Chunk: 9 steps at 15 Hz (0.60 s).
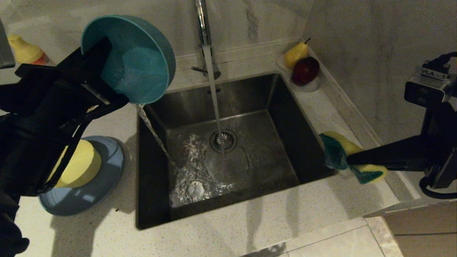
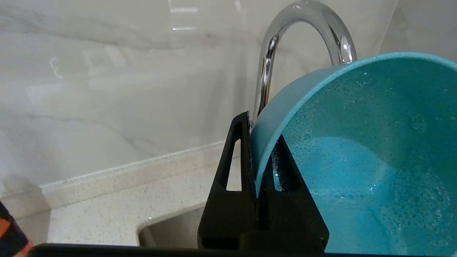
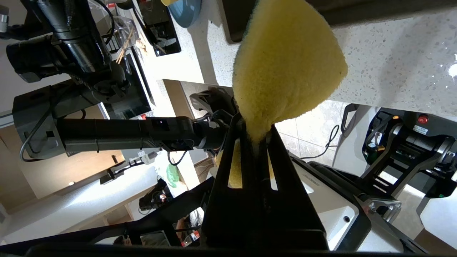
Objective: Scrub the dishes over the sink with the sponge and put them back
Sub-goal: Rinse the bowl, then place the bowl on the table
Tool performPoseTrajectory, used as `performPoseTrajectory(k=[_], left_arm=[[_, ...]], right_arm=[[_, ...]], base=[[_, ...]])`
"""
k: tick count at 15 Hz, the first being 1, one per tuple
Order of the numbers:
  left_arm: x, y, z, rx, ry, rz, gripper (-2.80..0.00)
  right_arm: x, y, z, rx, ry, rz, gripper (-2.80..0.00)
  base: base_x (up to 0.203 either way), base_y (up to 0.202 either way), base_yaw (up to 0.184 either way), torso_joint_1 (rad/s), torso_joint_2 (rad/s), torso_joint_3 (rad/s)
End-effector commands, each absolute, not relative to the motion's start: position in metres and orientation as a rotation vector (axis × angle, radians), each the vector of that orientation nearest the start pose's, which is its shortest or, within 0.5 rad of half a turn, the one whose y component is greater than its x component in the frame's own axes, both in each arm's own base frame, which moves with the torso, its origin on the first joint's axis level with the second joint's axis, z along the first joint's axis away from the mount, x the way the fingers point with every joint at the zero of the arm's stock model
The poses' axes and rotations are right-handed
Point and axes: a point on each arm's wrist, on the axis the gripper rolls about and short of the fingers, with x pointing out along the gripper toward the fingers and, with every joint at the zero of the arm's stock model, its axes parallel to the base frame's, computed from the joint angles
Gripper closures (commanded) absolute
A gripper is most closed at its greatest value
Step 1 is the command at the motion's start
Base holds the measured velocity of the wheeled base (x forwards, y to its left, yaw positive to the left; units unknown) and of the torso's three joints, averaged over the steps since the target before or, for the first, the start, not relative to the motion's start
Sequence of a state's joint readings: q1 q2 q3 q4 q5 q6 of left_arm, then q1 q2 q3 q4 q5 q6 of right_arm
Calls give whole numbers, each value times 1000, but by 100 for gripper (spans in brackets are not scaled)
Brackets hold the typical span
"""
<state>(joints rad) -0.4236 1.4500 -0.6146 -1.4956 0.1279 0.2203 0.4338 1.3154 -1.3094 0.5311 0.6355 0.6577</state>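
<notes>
Left pincer (image 1: 107,84) clamped on rim of teal bowl (image 1: 139,60), tipped over sink (image 1: 285,117) left edge; right pincer (image 1: 348,159) pinched sponge (image 1: 351,160) at opposite edge, well apart.

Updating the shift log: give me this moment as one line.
left gripper: shut on teal bowl, tipped, draining into sink | right gripper: shut on sponge | tap: running

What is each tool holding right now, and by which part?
Left tool grips the teal bowl by its rim, tipped over the sink. Right tool pinches the sponge across its middle.
</notes>
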Motion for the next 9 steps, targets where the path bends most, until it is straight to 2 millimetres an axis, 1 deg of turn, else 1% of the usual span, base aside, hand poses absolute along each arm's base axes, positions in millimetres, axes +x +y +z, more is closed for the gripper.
performPoseTrajectory(k=[1,3,6,8,9], left_arm=[[204,-88,276,25,-611,-213,0],[210,-90,263,-16,-471,-232,0],[216,-86,246,-90,-173,-234,0],[209,-79,244,-116,34,-213,0],[205,-75,247,-129,125,-194,0]], right_arm=[[159,88,315,638,883,820,0],[160,83,317,647,865,803,0],[152,79,314,649,862,800,0],[147,77,313,649,859,801,0],[147,77,310,649,867,797,0]], base=[[0,0,0,0,0,0],[0,0,0,0,0,0],[0,0,0,0,0,0],[0,0,0,0,0,0],[0,0,0,0,0,0]])
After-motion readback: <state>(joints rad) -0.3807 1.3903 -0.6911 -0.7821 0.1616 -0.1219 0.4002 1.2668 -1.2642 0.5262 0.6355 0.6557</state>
